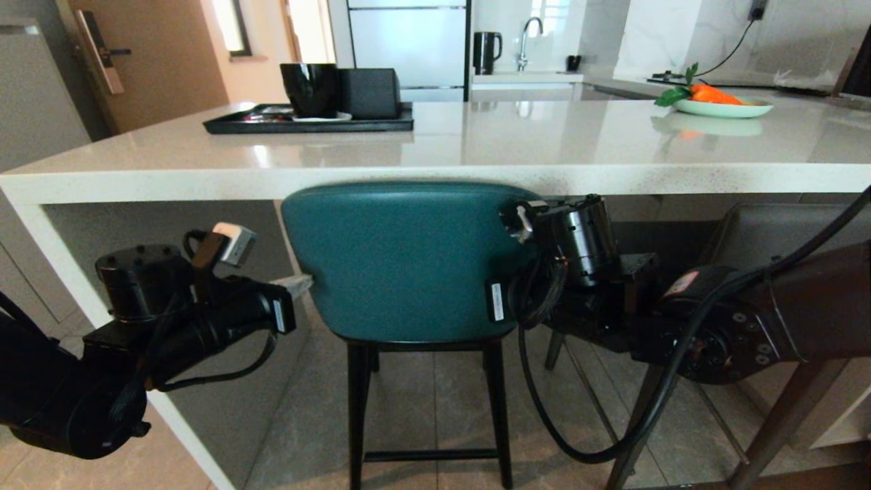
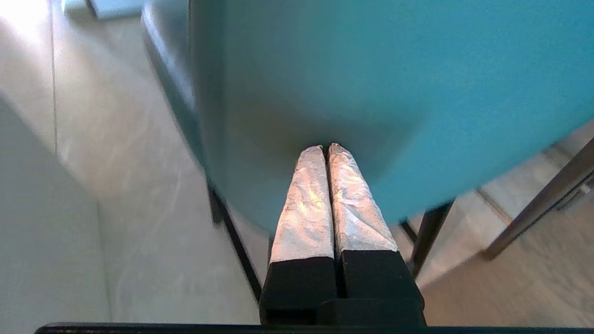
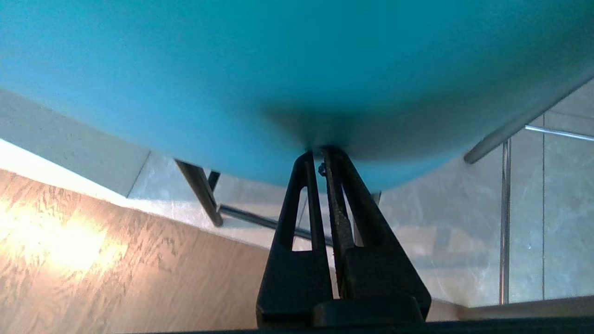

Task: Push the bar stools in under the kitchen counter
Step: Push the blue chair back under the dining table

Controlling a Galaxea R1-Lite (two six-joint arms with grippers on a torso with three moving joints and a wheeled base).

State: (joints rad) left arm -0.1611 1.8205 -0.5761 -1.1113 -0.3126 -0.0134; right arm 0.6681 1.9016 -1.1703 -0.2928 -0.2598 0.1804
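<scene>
The teal bar stool point(image 1: 401, 262) stands on thin black legs with its rounded back just under the thick front edge of the kitchen counter point(image 1: 435, 170). My left gripper point(image 1: 305, 281) is shut, and its wrapped tips point(image 2: 327, 147) press against the left side of the stool's back point(image 2: 371, 69). On the other side my right gripper point(image 3: 320, 150) is shut too, with its black tips against the teal back point(image 3: 278, 69). A second bar stool shows its grey back and metal legs point(image 1: 782, 422) at the right, mostly hidden behind my right arm.
On the counter are a black tray point(image 1: 306, 122) with a black cup and box, and a plate with a carrot point(image 1: 721, 105). The counter's white side panel point(image 1: 47, 231) stands close to my left arm. A kettle point(image 1: 486, 51) and a tap are at the back.
</scene>
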